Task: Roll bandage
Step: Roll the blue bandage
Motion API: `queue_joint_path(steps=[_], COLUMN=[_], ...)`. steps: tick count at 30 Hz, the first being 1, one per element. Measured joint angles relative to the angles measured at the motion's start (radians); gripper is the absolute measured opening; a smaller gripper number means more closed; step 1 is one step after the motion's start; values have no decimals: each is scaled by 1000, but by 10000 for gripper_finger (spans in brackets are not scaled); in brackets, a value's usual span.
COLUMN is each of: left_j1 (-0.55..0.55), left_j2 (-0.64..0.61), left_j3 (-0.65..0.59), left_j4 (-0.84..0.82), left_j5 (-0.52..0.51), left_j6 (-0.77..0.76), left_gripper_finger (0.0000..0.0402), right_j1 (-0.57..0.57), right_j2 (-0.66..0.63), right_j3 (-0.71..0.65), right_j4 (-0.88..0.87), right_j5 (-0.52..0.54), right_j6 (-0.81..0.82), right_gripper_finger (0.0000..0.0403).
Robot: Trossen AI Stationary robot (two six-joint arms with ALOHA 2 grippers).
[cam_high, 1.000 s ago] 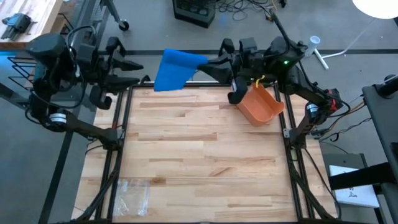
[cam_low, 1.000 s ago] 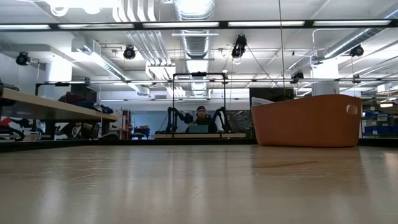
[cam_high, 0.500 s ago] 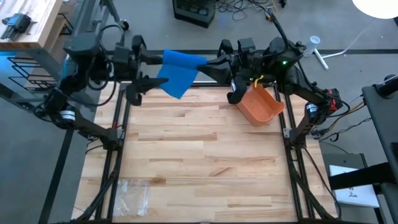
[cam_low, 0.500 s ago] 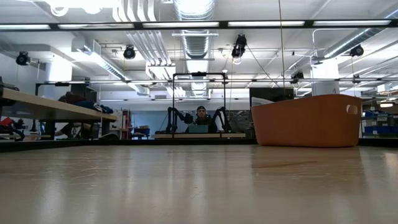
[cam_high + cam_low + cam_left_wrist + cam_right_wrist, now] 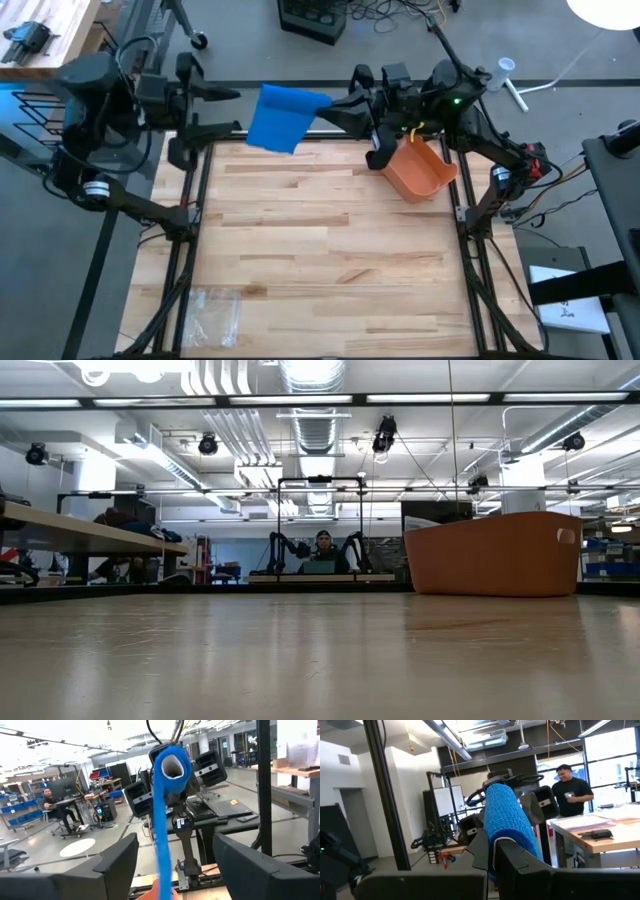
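The right gripper (image 5: 328,105) stays clamped on the blue bandage (image 5: 280,116). The left gripper (image 5: 222,110), fingers spread and empty, has withdrawn from the hanging tail; another wrap likely follows.

- Grey concrete floor (image 5: 250,40) lies around the wooden table (image 5: 320,250).
- Long fluorescent ceiling lights (image 5: 300,400) run across an open ceiling with silver ducts (image 5: 312,420).
- A black metal frame (image 5: 320,525) stands far back, with a seated person (image 5: 322,552) at a laptop.
- A long workbench (image 5: 80,535) lines one side.
- Blue storage bins (image 5: 15,802) fill shelves.
- Tall windows (image 5: 612,765) brighten a bench beside a standing person (image 5: 572,790).
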Motion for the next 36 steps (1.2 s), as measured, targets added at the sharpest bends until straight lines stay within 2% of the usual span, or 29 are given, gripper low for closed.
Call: queue_joint_path(steps=[6, 14, 17, 21, 26, 27, 32, 36], left_j1=[13, 20, 19, 20, 19, 19, 33, 65], left_j2=[55, 113, 135, 154, 169, 169, 166, 160], left_j3=[-3, -2, -3, -2, -2, -2, -2, -2], left_j4=[-14, 18, 33, 68, 87, 94, 144, 198], left_j5=[-1, 1, 1, -1, -64, -88, -205, -224], left_j6=[2, 13, 16, 32, 108, 125, 217, 301], left_gripper_finger=[236, 241, 227, 171, 35, 18, 3, 1], right_j1=[-6, -6, -6, -6, -6, -6, -3, -3], right_j2=[14, 21, 21, 20, 20, 20, 20, 20], right_j3=[-3, -2, -2, -2, -2, -2, -2, -2], right_j4=[0, -7, -6, -5, -6, -6, -43, -114], right_j5=[2, 2, 2, 2, -11, -22, -59, -133], right_j6=[-11, -19, -19, -18, 8, 9, 62, 125], right_gripper_finger=[3, 3, 3, 3, 3, 3, 3, 3])
